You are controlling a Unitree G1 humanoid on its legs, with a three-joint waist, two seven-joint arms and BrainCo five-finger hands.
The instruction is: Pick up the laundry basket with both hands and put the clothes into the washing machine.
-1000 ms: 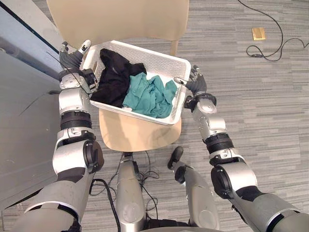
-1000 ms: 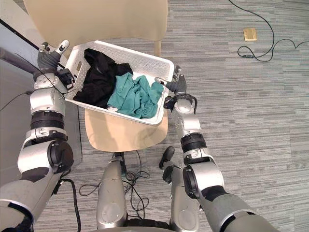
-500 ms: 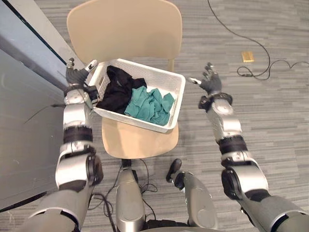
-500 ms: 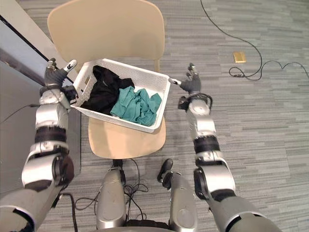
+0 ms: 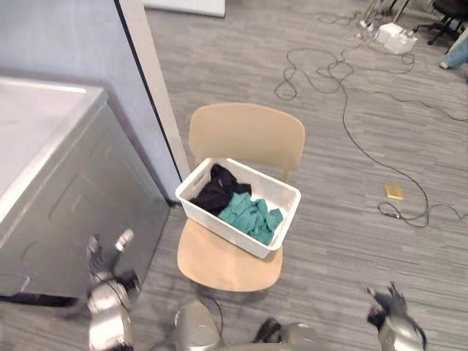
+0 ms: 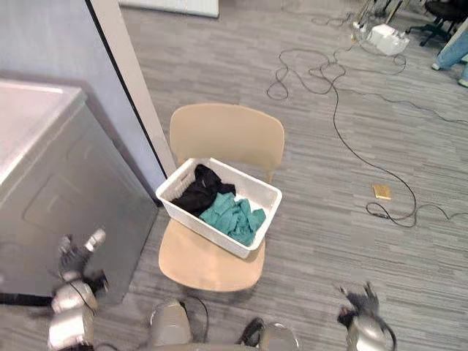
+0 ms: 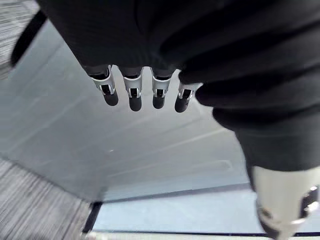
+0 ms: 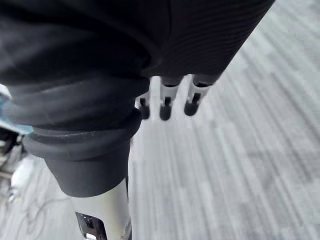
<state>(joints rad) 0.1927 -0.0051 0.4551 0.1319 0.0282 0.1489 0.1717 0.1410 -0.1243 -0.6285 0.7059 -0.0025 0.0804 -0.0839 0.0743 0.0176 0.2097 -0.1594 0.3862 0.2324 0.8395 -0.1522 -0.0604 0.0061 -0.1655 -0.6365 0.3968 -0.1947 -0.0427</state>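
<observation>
Laundry basket (image 5: 213, 224), white and perforated, sits on the seat of a tan chair (image 5: 247, 135) at the middle of the frame, well apart from both hands. A black garment (image 5: 215, 192) and a teal garment (image 5: 252, 214) lie inside it. The grey washing machine (image 5: 66, 197) stands at the left, near the chair. The left hand (image 5: 104, 262), lower left before the machine's side panel, has straight fingers, thumb spread, holding nothing. The right hand (image 5: 388, 300), lower right over the floor, is likewise extended and empty.
</observation>
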